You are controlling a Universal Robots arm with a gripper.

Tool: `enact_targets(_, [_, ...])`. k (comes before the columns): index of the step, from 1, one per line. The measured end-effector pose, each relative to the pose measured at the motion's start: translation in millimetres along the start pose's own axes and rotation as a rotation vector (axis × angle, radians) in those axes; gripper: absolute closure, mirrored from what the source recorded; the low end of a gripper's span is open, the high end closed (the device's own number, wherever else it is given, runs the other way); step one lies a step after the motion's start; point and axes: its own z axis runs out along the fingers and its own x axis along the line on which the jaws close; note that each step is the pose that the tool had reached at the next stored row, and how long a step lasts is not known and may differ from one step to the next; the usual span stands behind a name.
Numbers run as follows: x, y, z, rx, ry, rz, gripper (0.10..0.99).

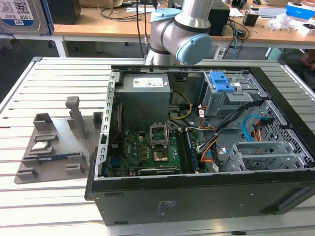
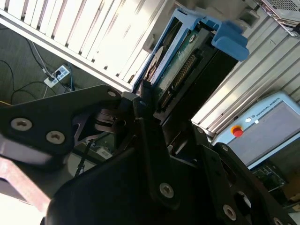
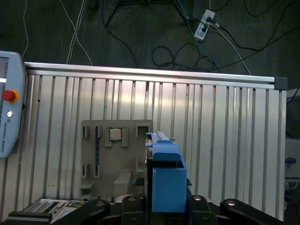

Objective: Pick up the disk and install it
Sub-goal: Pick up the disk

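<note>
The disk (image 2: pixel 180 65) is a silver drive in a bright blue carrier, standing on edge in the air between black fingers (image 2: pixel 143 110). My gripper (image 3: pixel 166 200) is shut on it from both sides. In the first wrist view the blue carrier (image 3: pixel 166 173) hangs high over the slatted table, beside the grey fixture tray (image 3: pixel 115 154). In the exterior view the disk (image 1: pixel 22 17) shows at the top of the exterior view's left, label facing the camera, above the tray (image 1: pixel 54 142). The open computer case (image 1: pixel 197 142) lies to the exterior view's right of the tray.
A small square processor chip (image 3: pixel 115 134) sits in the fixture tray. A teach pendant (image 3: pixel 7 112) with a red button lies on the table. The arm's elbow (image 1: pixel 187 34) stands behind the case. Inside the case is a blue-latched drive cage (image 1: pixel 224 88). Cables lie on the floor.
</note>
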Motion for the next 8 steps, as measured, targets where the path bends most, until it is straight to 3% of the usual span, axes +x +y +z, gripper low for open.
enact_targets(3, [0.3, -4.0, -0.2, 0.000, 0.0001, 0.000, 0.718])
enact_targets(6, [0.9, -13.5, -0.8, 0.000, 0.0003, 0.000, 0.718])
enact_targets(8, [1.7, -26.4, -1.7, 0.000, 0.0003, 0.000, 0.718])
